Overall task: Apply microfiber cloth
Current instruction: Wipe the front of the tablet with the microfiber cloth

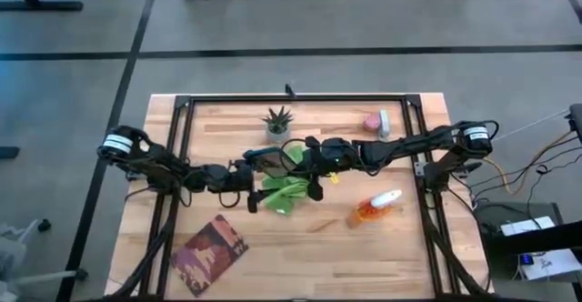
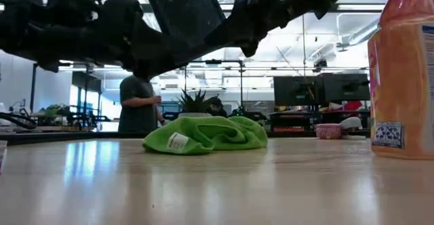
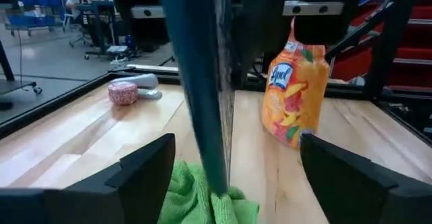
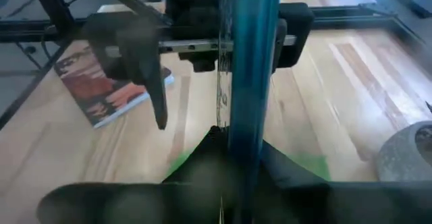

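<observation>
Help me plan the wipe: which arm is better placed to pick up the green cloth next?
Left, probably. The left gripper is open, with the microfiber cloth lying just below it, while the right gripper looks shut on the raised tablet, so it is occupied.

Potted plant [image 1: 278, 119], orange spray bottle [image 1: 374, 207], book [image 1: 209, 253] on table [image 1: 300, 256].
</observation>
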Controlling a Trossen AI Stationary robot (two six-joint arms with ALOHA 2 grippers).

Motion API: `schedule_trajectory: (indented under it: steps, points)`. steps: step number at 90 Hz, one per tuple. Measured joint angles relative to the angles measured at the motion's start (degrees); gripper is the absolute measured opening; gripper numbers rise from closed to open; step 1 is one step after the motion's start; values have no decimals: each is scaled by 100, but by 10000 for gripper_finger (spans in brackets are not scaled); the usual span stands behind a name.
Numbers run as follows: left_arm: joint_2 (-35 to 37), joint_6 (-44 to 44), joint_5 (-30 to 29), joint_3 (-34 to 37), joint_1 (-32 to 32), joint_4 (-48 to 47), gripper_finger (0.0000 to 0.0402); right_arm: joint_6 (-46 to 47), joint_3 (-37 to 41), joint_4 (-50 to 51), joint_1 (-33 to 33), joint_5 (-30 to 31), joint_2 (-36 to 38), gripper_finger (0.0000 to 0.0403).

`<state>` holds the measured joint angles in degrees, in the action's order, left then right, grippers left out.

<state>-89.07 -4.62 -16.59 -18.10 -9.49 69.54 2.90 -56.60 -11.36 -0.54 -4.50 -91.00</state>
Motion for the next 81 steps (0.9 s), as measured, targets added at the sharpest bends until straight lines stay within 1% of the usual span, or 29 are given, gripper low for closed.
schedule_trajectory:
  steps: [7,20,33,39,46,57,62,74,81]
  points:
    - [42,-24,-23,2,0,32,230,-15,0,-18,0,1,0,13]
    - [104,-54,-47,13,0,-8,141,-42,0,-134,0,2,-2,13]
    - [106,-83,-279,13,0,-4,55,-47,0,-121,0,21,-2,13]
    - [106,-121,-316,13,-1,8,23,-79,0,-106,0,10,-2,13]
    - [106,-188,-305,13,-7,20,14,-87,1,-95,0,-1,-2,13]
    - [134,-236,-351,13,-7,15,32,-145,1,-115,0,15,-2,18]
    - [159,-252,-364,13,-5,4,33,-157,1,-119,-1,29,-2,23]
    - [187,-346,-359,13,-7,1,12,-137,1,-125,-5,61,-2,41]
    - [197,-429,-364,13,-5,-32,10,-98,1,-110,-7,69,-2,53]
